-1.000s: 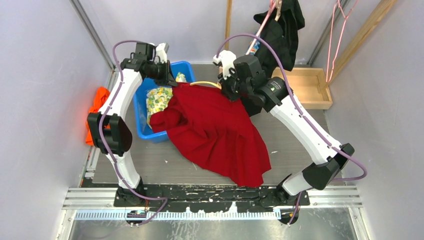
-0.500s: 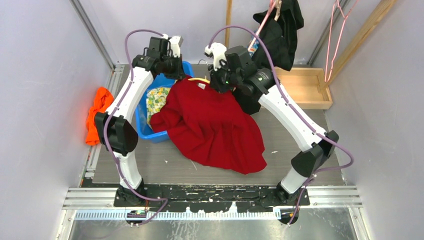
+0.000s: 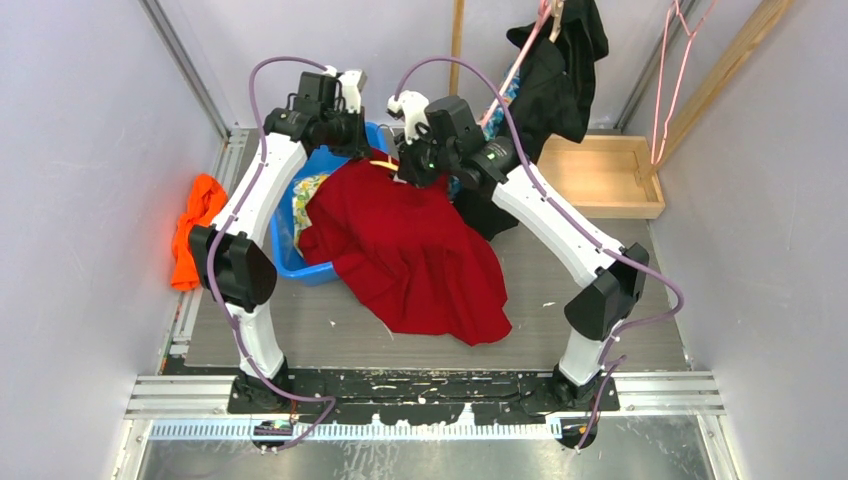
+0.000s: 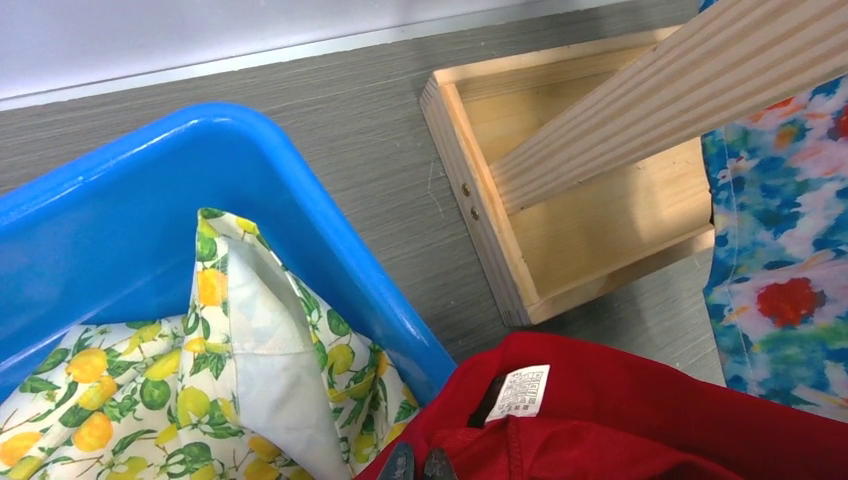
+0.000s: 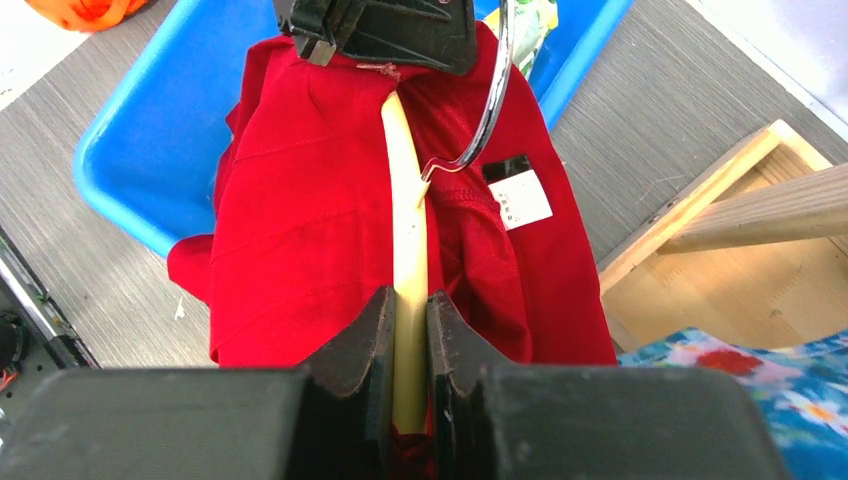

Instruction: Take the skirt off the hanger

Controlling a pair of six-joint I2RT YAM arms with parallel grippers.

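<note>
The red skirt point(image 3: 420, 250) hangs from a pale yellow hanger point(image 3: 381, 164) held up above the table, its hem trailing on the table. In the right wrist view my right gripper point(image 5: 410, 300) is shut on the hanger's yellow bar point(image 5: 408, 200), below its metal hook point(image 5: 492, 90). The skirt point(image 5: 290, 220) drapes on both sides of the bar, with a white label point(image 5: 522, 196) at the waistband. My left gripper point(image 4: 417, 465) is shut on the skirt's waistband point(image 4: 600, 420) near the label point(image 4: 524, 390); it also shows in the top view point(image 3: 352, 140), close to the right gripper point(image 3: 405, 165).
A blue bin point(image 3: 290, 255) holding lemon-print cloth point(image 4: 180, 380) lies under the skirt's left side. A wooden tray point(image 3: 605, 175) sits at the back right. Dark garments point(image 3: 565, 60) and a pink hanger point(image 3: 670, 70) hang behind. Orange cloth point(image 3: 195, 225) lies at the left wall.
The left gripper moved the skirt up and slightly right, toward the back over the blue bin, while the right gripper moved the hanger down and to the left. The skirt's hem slid left along the table.
</note>
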